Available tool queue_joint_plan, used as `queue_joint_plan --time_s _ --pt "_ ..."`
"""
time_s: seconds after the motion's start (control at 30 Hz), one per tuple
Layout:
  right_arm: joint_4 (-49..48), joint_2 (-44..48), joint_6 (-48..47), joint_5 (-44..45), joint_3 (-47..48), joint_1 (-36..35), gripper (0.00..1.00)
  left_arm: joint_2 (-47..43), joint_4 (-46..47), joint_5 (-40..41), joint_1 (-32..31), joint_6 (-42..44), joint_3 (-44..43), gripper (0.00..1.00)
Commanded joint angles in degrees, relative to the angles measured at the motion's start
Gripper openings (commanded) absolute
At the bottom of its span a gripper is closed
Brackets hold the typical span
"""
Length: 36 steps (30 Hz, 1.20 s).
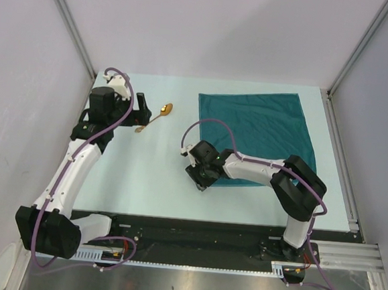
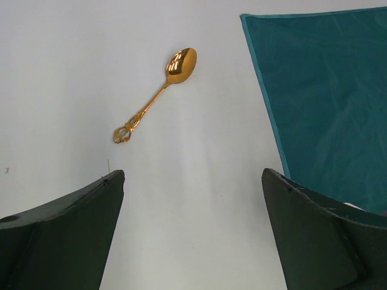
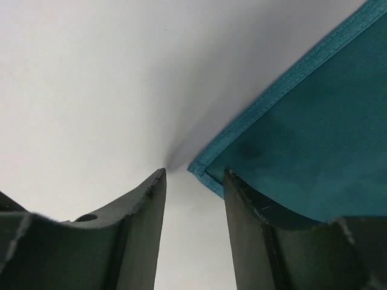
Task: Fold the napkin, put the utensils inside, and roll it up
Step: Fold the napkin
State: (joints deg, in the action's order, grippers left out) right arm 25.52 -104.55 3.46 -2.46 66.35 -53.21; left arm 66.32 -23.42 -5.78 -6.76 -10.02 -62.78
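Teal napkin [image 1: 255,133] lies flat and unfolded on the pale worktop [image 1: 144,181], right of centre in the overhead view. One gold spoon [image 1: 157,117] lies on bare worktop left of it, apart from the cloth, bowl toward the upper right. Left claw [image 1: 141,112] hangs high above the worktop, well clear of the spoon, jaws spread wide, holding nothing. Right claw [image 3: 195,172] sits low at the napkin's lower left corner, jaws apart by a narrow gap; the hemmed corner lies at one fingertip [image 3: 233,181], not pinched.
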Motion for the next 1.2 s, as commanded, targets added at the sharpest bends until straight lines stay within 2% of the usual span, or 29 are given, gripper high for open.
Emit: queue_joint_plan --time_s 0.0,0.1,0.13,0.2,0.43,0.5,0.7,0.97,1.03,1.17 --pt "0.32 -1.18 -0.92 1.93 1.5 -0.49 0.47 -0.49 1.45 -1.25 0.61 0.35 0.03 1.0" --pt "0.41 -2.06 -1.35 1.93 1.42 -0.67 0.44 -0.5 1.62 -1.34 0.7 0.18 0.03 1.0" --pt "0.5 -2.49 -1.53 1.93 1.33 -0.84 0.39 -0.67 1.62 -1.43 0.7 0.26 0.12 1.0" --pt "0.85 -2.93 -1.97 2.28 1.24 -0.84 0.36 -0.67 1.8 -1.34 0.79 0.18 0.12 1.0" --pt "1.46 -4.08 -2.58 1.93 1.24 -1.19 0.05 -0.85 1.89 -1.78 1.05 -0.17 0.21 1.0" --pt "2.16 -3.99 -2.93 1.32 2.03 -1.72 0.0 -0.93 1.89 -1.86 1.05 -0.09 0.21 1.0" --pt "7.87 -4.17 -3.03 -3.15 6.6 -5.85 0.0 -1.11 1.89 -2.48 1.14 -0.44 0.12 1.0" --pt "11.48 -4.43 2.41 -9.14 13.36 -11.91 0.0 -1.81 1.97 -3.54 1.23 -0.61 0.12 1.0" --pt "12.18 -3.91 2.86 -8.27 14.95 -11.66 0.0 -1.99 1.97 -3.62 1.23 -0.7 0.12 1.0" --pt "14.73 -2.33 -0.46 -3.35 15.92 -6.66 0.0 -1.9 1.89 -3.27 1.23 -0.35 0.03 1.0"
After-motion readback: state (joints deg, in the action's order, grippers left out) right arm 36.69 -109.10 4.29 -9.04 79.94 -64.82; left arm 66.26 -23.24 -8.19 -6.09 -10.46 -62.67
